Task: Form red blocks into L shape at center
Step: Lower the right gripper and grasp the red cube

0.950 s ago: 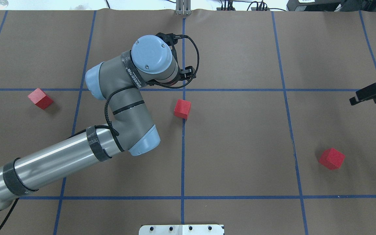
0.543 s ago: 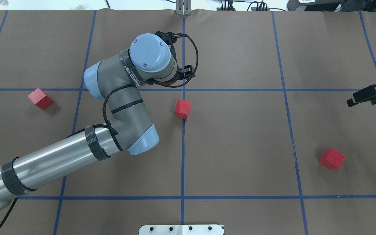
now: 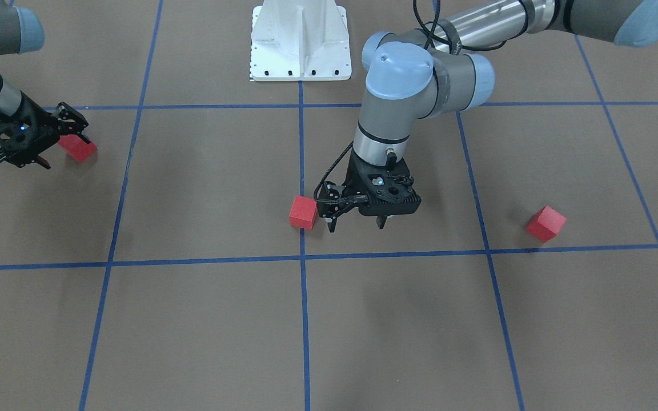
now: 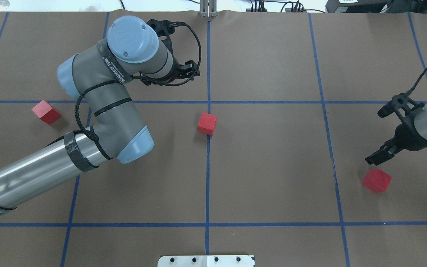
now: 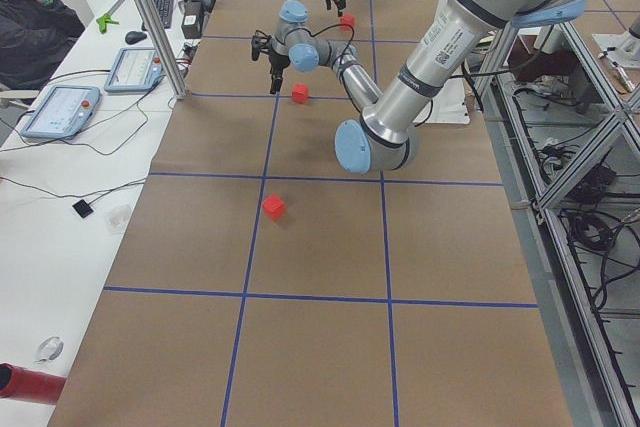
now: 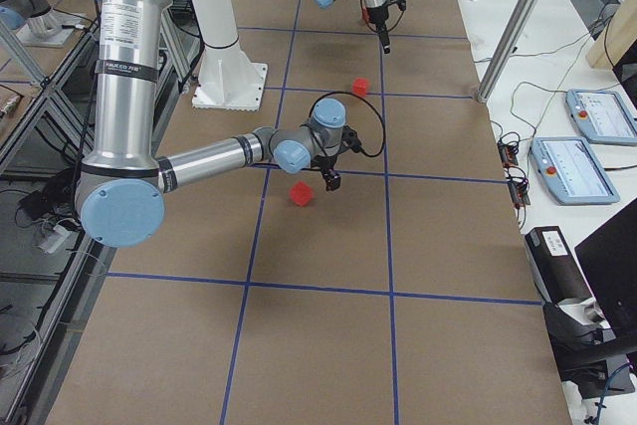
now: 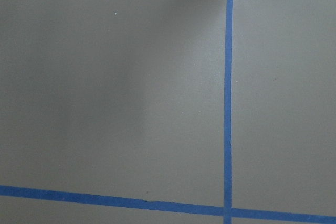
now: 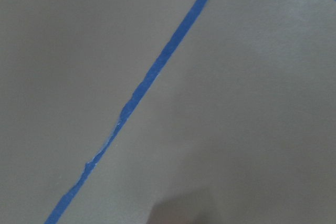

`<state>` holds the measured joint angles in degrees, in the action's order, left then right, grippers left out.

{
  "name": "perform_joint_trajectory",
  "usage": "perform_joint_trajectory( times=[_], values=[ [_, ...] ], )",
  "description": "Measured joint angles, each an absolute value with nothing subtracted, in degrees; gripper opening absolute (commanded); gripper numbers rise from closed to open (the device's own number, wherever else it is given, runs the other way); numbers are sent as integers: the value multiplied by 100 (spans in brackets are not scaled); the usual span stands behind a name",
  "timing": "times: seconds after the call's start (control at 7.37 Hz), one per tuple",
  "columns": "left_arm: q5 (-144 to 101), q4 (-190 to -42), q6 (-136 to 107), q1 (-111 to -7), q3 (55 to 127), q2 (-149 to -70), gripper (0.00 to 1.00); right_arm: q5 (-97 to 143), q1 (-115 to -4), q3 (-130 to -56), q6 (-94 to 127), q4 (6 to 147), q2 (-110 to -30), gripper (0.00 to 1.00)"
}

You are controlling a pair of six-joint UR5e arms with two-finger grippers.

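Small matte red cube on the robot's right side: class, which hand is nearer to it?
Right. The right hand hovers close by the right-side red cube; the left hand is far off, near the middle red cube.

Three blocks are set on the floor (image 4: 272, 167), each apart from the others. The middle block (image 3: 303, 212) is located on a tape line (image 4: 208, 178). It is placed lower than the left gripper (image 3: 356, 221), offset from it toward the robot base (image 3: 300, 40) and toward the right arm, clear of the fingers. The second block (image 4: 46, 111) is located well apart from the left gripper, on its outer side, away from the right arm. The third block (image 4: 376, 180) is located near the right gripper (image 3: 55, 149), on its base side and lower; in the front-facing view it is partly covered by one finger. The two grippers are positioned well apart, with the middle block roughly between them.
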<state>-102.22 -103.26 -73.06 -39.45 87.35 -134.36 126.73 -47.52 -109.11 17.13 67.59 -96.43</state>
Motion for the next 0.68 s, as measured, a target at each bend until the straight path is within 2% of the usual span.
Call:
perform_joint_trajectory(
  times=[0.68],
  values=[
    [-10222, -10372, -7312, -3934, 8822, -13260, 100, 12593, -4419, -10905, 1681, 6764, -9818, 99]
  ],
)
